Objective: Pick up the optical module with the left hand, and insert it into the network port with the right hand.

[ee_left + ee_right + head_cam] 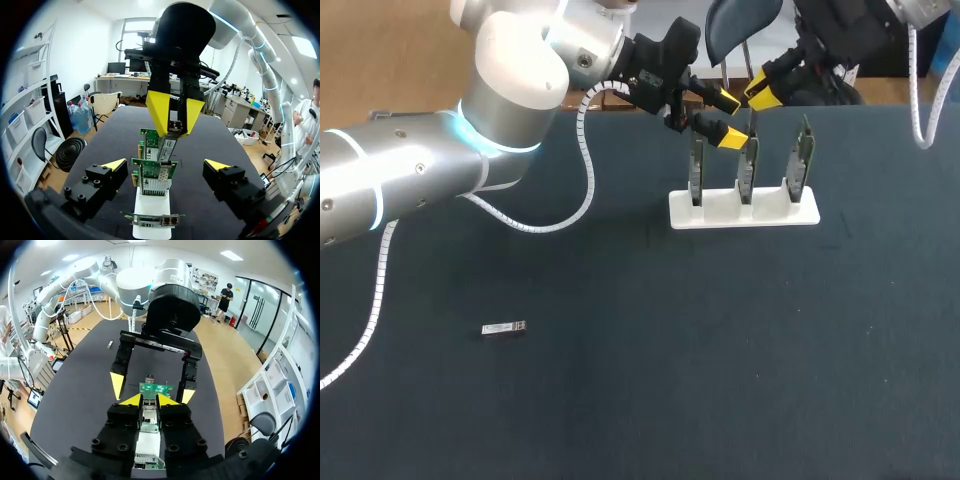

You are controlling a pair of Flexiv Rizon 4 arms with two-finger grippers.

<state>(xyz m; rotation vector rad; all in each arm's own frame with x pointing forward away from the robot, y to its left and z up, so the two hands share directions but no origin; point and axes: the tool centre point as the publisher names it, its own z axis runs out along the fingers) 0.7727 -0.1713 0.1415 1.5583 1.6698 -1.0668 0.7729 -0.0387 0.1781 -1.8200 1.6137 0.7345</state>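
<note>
Where the dark table (720,380) fills the frame, a module (505,328) lies at lower left, well apart from both grippers. At upper centre the left gripper (725,118) gapes wide, holding nothing, near the cards (748,170) in a white stand (744,212). The right gripper (760,92) pinches a second module (175,126) above them.

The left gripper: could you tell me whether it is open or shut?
Open. The left gripper has its yellow-tipped fingers wide apart, either side of the network cards, gripping nothing.
</note>
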